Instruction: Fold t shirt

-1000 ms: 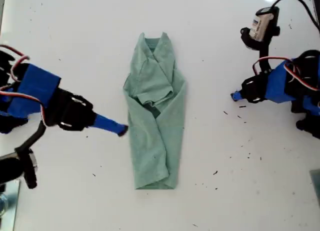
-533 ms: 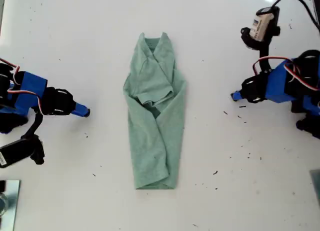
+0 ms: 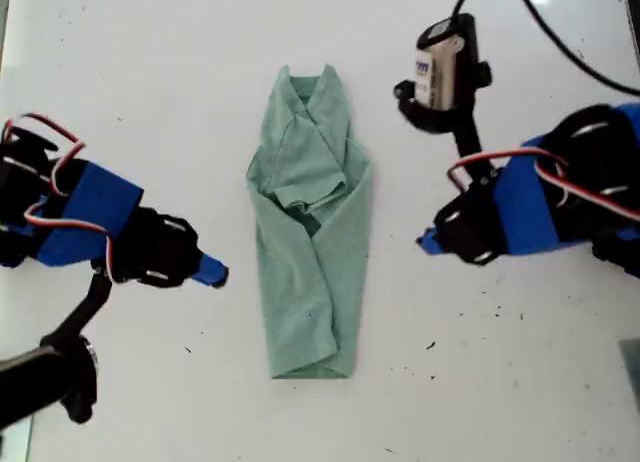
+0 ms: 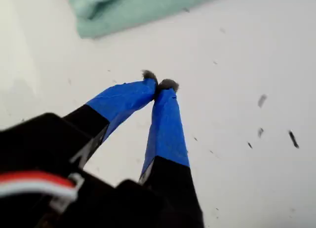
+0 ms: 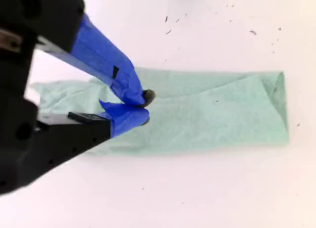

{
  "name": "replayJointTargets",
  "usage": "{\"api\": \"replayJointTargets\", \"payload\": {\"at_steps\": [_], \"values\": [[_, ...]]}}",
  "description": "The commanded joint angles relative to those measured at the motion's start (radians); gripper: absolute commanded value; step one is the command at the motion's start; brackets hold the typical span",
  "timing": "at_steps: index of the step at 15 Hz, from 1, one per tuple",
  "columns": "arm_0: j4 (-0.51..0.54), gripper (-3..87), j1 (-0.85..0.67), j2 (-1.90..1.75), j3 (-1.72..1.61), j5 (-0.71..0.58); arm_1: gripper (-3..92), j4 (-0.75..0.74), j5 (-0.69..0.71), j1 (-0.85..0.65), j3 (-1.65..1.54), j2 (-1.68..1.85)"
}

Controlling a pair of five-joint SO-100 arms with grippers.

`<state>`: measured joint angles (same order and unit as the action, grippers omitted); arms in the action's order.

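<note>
**Exterior view and both wrist views: t shirt narrowed lengthwise, cross folds outstanding**

Exterior view: the t shirt [image 3: 310, 272] lies on the white table [image 3: 150, 82] as a long narrow strip, collar at the far end and hem at the near end. Both sides are turned in over the middle, with a sleeve lying on top at chest height. My first gripper [image 3: 428, 242] sits off the shirt's edge on the exterior view's right, apart from the cloth. My second gripper [image 3: 215, 274] sits off the opposite edge, near it but not touching. Neither carries fabric.

First wrist view: the blue-taped jaws meet at their tips with nothing between them. Only a corner of the shirt shows beyond them, well apart, and dark specks dot the table.

Second wrist view: the jaws are together and empty. The shirt stretches across behind them, its hem end squared off.

Assessment: the side folds appear complete. The end-to-end folds that would bring hem toward collar are not yet done, so the task stands roughly half finished.
</note>
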<state>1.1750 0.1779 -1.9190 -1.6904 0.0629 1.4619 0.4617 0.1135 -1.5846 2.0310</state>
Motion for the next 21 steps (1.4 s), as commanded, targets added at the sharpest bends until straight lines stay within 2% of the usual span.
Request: {"api": "replayJointTargets", "payload": {"at_steps": [1,2,6,10,13,14,15,16,17,19,21], "values": [[0.005,18.0,0.052,0.124,0.212,-0.038,29.2,0.008,-0.023,0.094,0.318,-0.147],[0.005,23.3,0.054,0.167,0.229,-0.040,32.7,0.012,-0.025,0.117,0.387,-0.204],[-0.015,25.9,0.044,0.307,0.235,-0.054,34.5,-0.020,-0.115,0.126,0.479,-0.414],[-0.118,24.7,0.035,0.477,0.253,-0.074,33.4,-0.107,-0.215,0.133,0.500,-0.600],[-0.184,15.6,0.028,0.670,0.318,-0.121,31.6,-0.184,-0.295,0.155,0.522,-0.762],[-0.186,15.7,0.032,0.741,0.364,-0.124,29.9,-0.189,-0.318,0.166,0.558,-0.831],[-0.184,11.8,0.035,0.795,0.403,-0.127,26.9,-0.189,-0.336,0.173,0.586,-0.888],[-0.176,-0.2,0.040,0.833,0.437,-0.143,22.9,-0.160,-0.341,0.178,0.653,-0.950],[-0.156,-0.2,0.046,0.868,0.489,-0.172,19.1,-0.156,-0.347,0.183,0.675,-0.982],[-0.124,-0.2,0.052,0.894,0.552,-0.183,0.8,-0.146,-0.356,0.187,0.678,-0.991],[-0.094,-0.2,0.054,0.893,0.598,-0.210,-0.2,-0.147,-0.296,0.187,0.690,-0.953]]}}
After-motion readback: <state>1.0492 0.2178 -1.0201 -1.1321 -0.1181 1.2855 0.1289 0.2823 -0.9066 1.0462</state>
